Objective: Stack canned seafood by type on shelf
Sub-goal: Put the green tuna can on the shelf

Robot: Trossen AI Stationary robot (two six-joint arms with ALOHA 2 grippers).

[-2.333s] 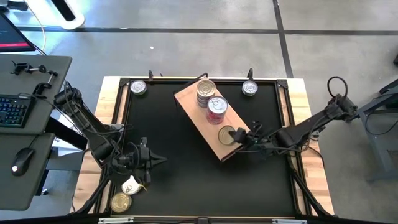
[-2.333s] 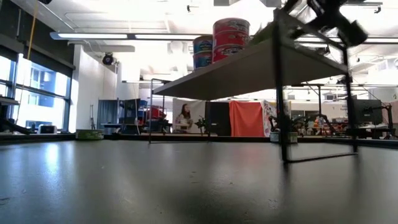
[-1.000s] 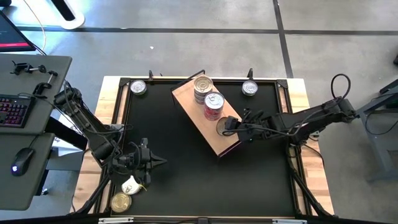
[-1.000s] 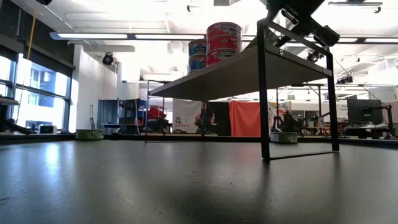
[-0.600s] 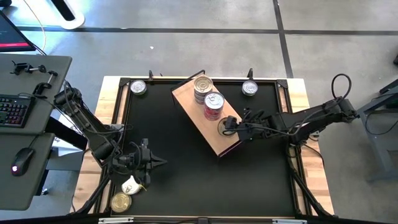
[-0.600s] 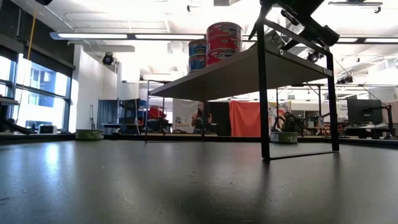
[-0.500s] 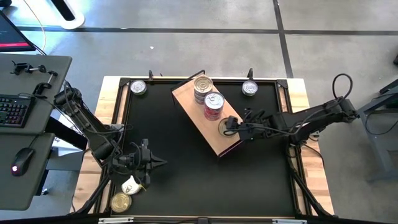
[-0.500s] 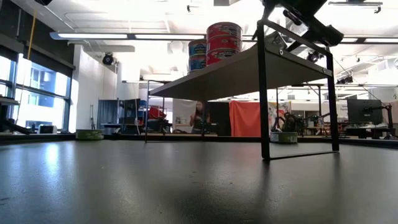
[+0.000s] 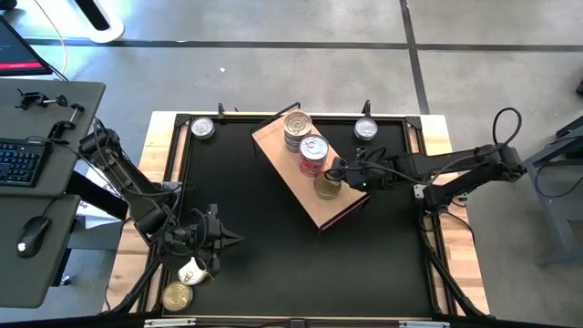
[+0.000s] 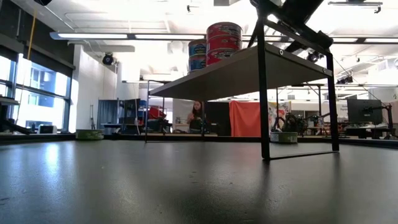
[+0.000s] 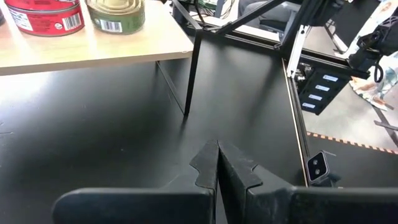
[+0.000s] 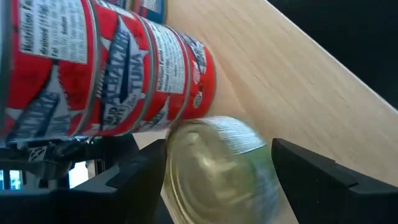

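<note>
The wooden shelf (image 9: 314, 211) stands slantwise on thin black legs on the black table. On it are a stack of silver-lidded blue tins (image 9: 297, 130), a stack of red tins (image 9: 314, 153) and one green tin with a gold lid (image 9: 327, 187). That green tin rests on its base near the shelf's right edge, next to the red stack (image 12: 124, 81). My right gripper (image 9: 343, 173) is open at the green tin (image 12: 217, 168), one finger on each side of it. My left gripper (image 9: 228, 237) hangs shut over the table's near left, holding nothing. My right gripper has one finger (image 12: 140, 177) by one side of the green tin's round wall and the other finger (image 12: 311, 177) by the opposite side. It comes slanting down from the table's right. I cannot tell whether either finger touches the tin.
Single silver tins lie at the far left (image 9: 202, 128) and far right (image 9: 365, 129) of the table. A gold tin (image 9: 178, 295) and a white scrap (image 9: 191, 271) lie at the near left corner. The shelf's legs (image 10: 263, 93) stand on the table.
My right gripper has gone along the shelf toward the table's far edge and the red stack. The green tin stays on the shelf beside that stack and now shows more fully from above. The shelf and both stacks have kept still.
</note>
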